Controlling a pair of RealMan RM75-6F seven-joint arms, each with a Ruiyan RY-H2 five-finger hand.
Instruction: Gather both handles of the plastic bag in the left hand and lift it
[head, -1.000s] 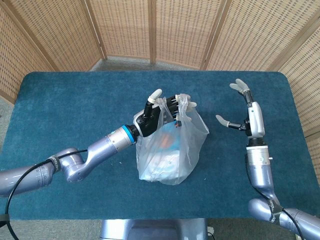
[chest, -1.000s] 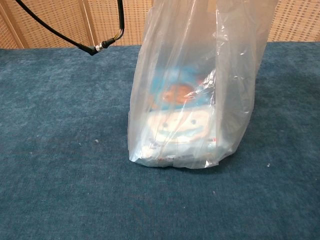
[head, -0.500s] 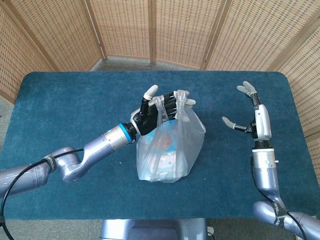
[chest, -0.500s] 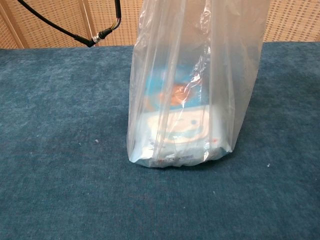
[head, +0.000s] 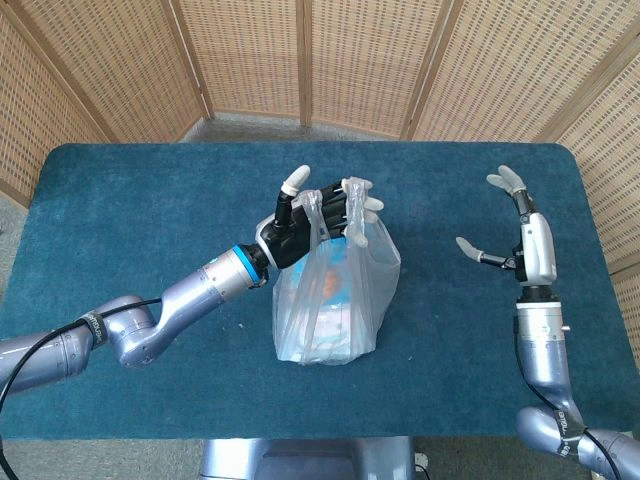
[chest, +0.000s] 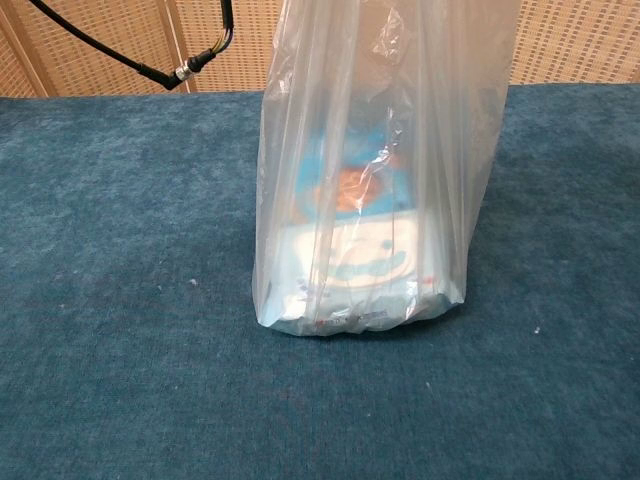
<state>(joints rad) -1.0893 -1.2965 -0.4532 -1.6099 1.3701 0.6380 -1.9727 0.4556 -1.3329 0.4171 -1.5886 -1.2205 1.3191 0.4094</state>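
Note:
A clear plastic bag (head: 330, 295) (chest: 375, 170) stands mid-table, pulled tall, with a blue, white and orange package inside. My left hand (head: 312, 220) holds both handles (head: 350, 200) bunched at the bag's top. In the chest view the bag's base still rests on the cloth, or sits barely above it; which one I cannot tell. That hand is out of the chest view. My right hand (head: 520, 235) is raised at the right, well away from the bag, fingers spread, holding nothing.
The table is covered in blue cloth (head: 130, 220) (chest: 110, 330). Wicker screens (head: 300, 60) stand behind it. A black cable (chest: 150, 65) hangs at the chest view's upper left.
My left hand has risen and pulled the handles up, stretching the bag taller and narrower. My right hand has drifted right, away from the bag.

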